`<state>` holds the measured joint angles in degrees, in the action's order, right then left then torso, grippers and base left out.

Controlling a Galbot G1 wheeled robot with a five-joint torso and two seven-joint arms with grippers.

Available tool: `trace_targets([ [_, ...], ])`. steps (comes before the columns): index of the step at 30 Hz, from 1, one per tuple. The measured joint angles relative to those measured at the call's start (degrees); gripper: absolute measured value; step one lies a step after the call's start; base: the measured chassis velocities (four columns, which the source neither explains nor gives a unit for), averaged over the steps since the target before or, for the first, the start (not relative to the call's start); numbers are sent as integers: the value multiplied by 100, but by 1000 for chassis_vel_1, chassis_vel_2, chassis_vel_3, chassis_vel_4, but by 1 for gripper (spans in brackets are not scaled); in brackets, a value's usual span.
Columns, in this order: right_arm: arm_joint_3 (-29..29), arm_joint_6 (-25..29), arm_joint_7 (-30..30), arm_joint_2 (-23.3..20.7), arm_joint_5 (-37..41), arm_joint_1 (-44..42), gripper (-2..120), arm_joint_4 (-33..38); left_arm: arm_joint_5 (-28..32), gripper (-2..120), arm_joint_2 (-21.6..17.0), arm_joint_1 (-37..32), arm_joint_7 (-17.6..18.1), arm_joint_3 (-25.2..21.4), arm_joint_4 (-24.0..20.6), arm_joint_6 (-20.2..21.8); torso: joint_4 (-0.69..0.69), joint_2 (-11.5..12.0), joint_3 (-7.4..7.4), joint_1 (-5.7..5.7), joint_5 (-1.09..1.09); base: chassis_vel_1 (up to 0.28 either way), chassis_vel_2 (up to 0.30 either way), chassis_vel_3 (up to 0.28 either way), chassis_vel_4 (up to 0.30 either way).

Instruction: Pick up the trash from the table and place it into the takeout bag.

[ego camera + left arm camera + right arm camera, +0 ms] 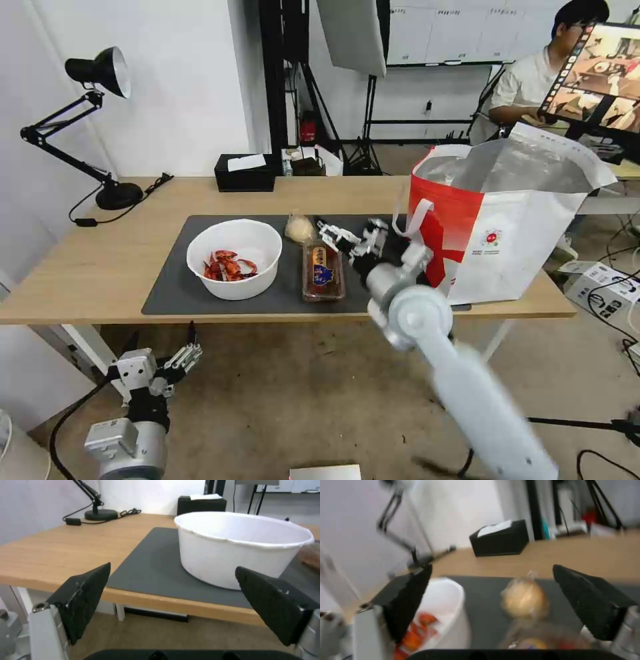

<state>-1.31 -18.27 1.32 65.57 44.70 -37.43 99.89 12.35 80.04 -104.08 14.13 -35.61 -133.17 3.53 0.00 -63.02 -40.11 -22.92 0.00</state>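
Observation:
On the dark grey mat (175, 288) of the table (93, 267) stands a white bowl (235, 248) of red shells (227, 266). To its right lie a clear labelled food tray and a knotted beige-filled bag (299, 227). The red-and-white takeout bag (513, 233) stands open at the table's right end. My right gripper (350, 237) hovers open over the mat between the tray and the takeout bag; its wrist view shows the beige bag (524, 600) and the bowl (444, 610) ahead. My left gripper (184, 357) hangs open in front of the table's front edge, facing the bowl (240, 547).
A black tissue box (245, 173) sits at the table's back edge, and a black desk lamp (100, 127) with its cable stands at the back left. Stands, cables and a seated person are behind the table. Bare wood lies left of the mat.

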Motion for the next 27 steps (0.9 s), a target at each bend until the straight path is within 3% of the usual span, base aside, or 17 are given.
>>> trace_targets([
  [4, -443, 162, -1082, -236, -743, 727, 74, -761, 63, 100, -29, -1, -87, 2, -23, -78, 0, 0, 0, 0, 0, 0, 0, 0, 0],
  [8, -707, 378, -1573, -226, -996, 1137, 63, -1299, 83, 100, -32, -1, -178, 22, -29, -88, 1, -1, 0, 0, -1, 0, 0, 0, 0],
  [11, -977, 519, -2003, -124, -1069, 1433, 47, -1854, 89, 100, -40, 1, -276, 55, -32, -88, 1, 0, 0, 0, 0, 0, 0, 0, 0],
  [23, -1192, 461, -2263, 72, -1252, 1515, 4, -2629, 140, 100, -88, 33, -290, 59, -20, -105, 1, -1, 0, 0, -1, 0, 0, 0, 0],
  [27, -1203, 381, -2250, 78, -1247, 1459, 0, -2681, 141, 100, -94, 42, -291, 76, -14, -108, 0, -1, 0, 0, -1, 0, 0, 0, 0],
])
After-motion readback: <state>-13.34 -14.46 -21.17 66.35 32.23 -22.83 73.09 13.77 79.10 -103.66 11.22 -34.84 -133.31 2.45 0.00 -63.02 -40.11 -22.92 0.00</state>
